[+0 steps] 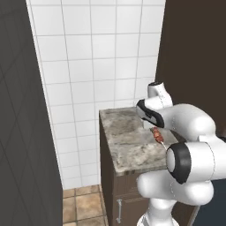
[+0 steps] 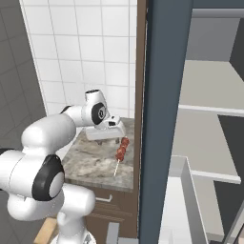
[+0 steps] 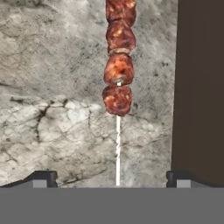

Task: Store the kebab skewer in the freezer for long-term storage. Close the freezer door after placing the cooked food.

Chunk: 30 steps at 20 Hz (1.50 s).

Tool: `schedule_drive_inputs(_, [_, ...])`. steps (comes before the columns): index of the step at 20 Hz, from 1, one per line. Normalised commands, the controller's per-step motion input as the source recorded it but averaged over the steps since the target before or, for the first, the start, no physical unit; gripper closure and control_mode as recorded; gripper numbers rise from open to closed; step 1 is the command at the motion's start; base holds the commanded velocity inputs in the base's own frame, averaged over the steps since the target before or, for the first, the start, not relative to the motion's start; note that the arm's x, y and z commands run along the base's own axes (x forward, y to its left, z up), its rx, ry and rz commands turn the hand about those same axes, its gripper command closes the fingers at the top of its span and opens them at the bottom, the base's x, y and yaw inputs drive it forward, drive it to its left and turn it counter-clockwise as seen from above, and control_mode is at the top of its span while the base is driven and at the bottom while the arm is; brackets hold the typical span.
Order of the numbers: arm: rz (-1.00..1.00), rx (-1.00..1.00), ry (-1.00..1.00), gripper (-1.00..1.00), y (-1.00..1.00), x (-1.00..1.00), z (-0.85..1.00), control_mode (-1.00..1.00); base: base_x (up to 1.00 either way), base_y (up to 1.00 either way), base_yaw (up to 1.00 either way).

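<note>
Marble top (image 3: 52,109), kebab skewer (image 3: 118,83) near edge

Mottled grey-brown marble top (image 1: 128,141), polished-looking, veined with pale cracks, at centre of the left base view. Beneath it, dark brown wood cabinet front (image 1: 126,194), matt, with a small metal-looking pull (image 1: 118,211). Glossy white square wall tiles (image 1: 101,57) with thin grey grout across the upper middle. Terracotta floor tiles (image 1: 84,205), dull, at bottom left. Rough, crusty reddish-brown meat and a thin pale smooth stick on the kebab skewer (image 3: 118,78). Smooth matt slate-blue freezer door (image 2: 164,119); pale grey plastic-looking shelves (image 2: 209,109) at right.
</note>
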Motion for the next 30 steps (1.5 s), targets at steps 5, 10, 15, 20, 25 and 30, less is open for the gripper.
schedule_drive_inputs(5, [0.00,0.02,0.00,-1.00,-0.09,0.03,-0.30,-1.00,0.00,0.00,0.00])
schedule_drive_inputs(10, [0.03,0.05,-0.01,-1.00,0.00,0.02,-0.26,-1.00,0.00,0.00,0.00])
schedule_drive_inputs(15, [0.03,0.00,0.00,-1.00,-0.04,0.03,-0.44,-1.00,0.00,0.00,0.00])
schedule_drive_inputs(20, [0.02,0.00,-0.01,-1.00,-0.06,0.14,-0.31,-1.00,0.00,0.00,0.00])
schedule_drive_inputs(25, [0.01,0.00,-0.04,-1.00,-0.03,0.16,-0.15,-1.00,0.00,0.00,0.00])
schedule_drive_inputs(30, [0.00,0.00,0.00,-1.00,-0.26,0.15,-0.11,-1.00,0.00,0.00,0.00])
